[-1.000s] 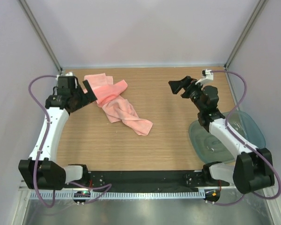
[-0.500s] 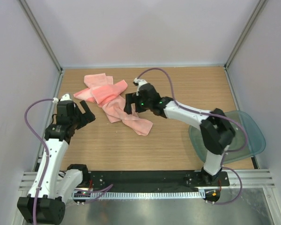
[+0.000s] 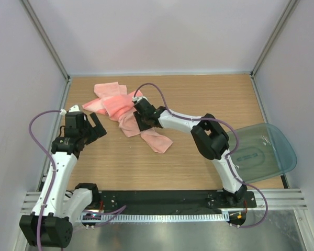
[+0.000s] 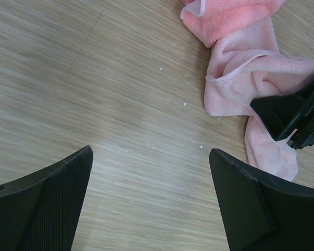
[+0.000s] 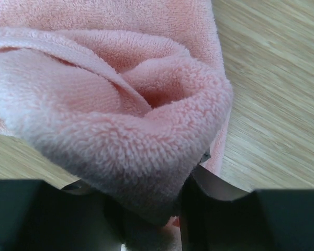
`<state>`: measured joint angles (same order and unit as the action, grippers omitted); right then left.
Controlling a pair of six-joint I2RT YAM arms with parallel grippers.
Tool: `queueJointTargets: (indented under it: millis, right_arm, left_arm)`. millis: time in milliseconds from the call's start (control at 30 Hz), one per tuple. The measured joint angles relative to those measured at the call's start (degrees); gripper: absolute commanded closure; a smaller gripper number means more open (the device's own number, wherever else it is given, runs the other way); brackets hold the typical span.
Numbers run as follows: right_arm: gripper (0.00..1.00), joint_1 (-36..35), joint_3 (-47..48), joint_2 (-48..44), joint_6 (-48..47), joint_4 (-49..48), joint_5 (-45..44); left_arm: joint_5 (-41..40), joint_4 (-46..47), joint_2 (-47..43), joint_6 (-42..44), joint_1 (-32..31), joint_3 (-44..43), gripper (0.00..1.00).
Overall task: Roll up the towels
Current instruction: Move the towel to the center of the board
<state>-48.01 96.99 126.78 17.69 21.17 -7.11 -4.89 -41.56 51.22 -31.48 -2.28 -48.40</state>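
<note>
Pink terry towel (image 5: 120, 120) sits pinched between the right fingers (image 5: 21, 214).

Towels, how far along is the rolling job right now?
Done: nothing yet. Both towels lie crumpled in one heap, neither rolled. In hand: the right hand pinches a fold of the paler towel, while the left hand hangs open over bare table, holding nothing. Left to do: separate, flatten and roll each towel.
</note>
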Motion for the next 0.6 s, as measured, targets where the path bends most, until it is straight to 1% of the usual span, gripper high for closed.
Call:
queueJointTargets:
  millis: [100,167,200,233,267,367,400,433,467,500,533,600]
  right_arm:
    - [0.6,0.1,1.0,-0.3,-0.3,2.3,-0.6]
    - [0.6,0.1,1.0,-1.2,-0.8,3.9,-1.1]
    - [0.58,0.1,1.0,-1.9,-1.2,4.8,-1.4]
    - [0.51,0.1,1.0,-2.9,-1.5,5.7,-1.8]
    - [0.34,0.1,0.9,-3.8,-1.7,6.3,-2.1]
    - [0.21,0.1,0.3,-9.1,-3.1,8.0,-3.1]
    - [0.2,0.1,-0.1,-11.3,-3.7,8.0,-3.3]
    - [0.24,0.1,-0.5,-13.0,-4.1,8.0,-3.5]
    - [0.38,0.2,-1.1,-15.1,-4.4,8.0,-3.5]
    - [0.43,0.4,-1.7,-17.0,-5.0,7.8,-3.6]
    - [0.44,0.7,-2.6,-18.7,-5.2,7.4,-3.6]
    - [0.31,1.2,-4.4,-20.8,-5.3,6.7,-3.4]
  left_arm:
    - [0.0,0.0,0.0,0.0,0.0,0.0,0.1]
    - [0.0,0.0,0.0,0.0,0.0,0.0,0.14]
    - [-0.1,0.0,0.0,0.0,0.0,0.0,0.15]
    - [-0.2,0.0,0.0,-0.1,-0.1,0.0,0.15]
    - [-0.3,0.0,0.0,-0.1,-0.3,0.0,0.15]
    - [-1.5,0.1,1.2,-0.1,-1.9,-0.3,0.15]
    - [-2.1,0.1,2.3,-0.2,-2.8,-0.7,0.15]
    - [-2.4,0.1,3.4,-0.4,-3.6,-1.2,0.15]
    - [-2.8,0.2,4.8,-0.7,-4.4,-1.8,0.15]
    - [-3.2,0.2,6.3,-1.1,-5.1,-2.5,0.15]
    - [-3.7,0.3,7.7,-1.5,-5.8,-3.1,0.15]
    - [-4.5,0.8,10.4,-2.2,-7.1,-4.2,0.16]
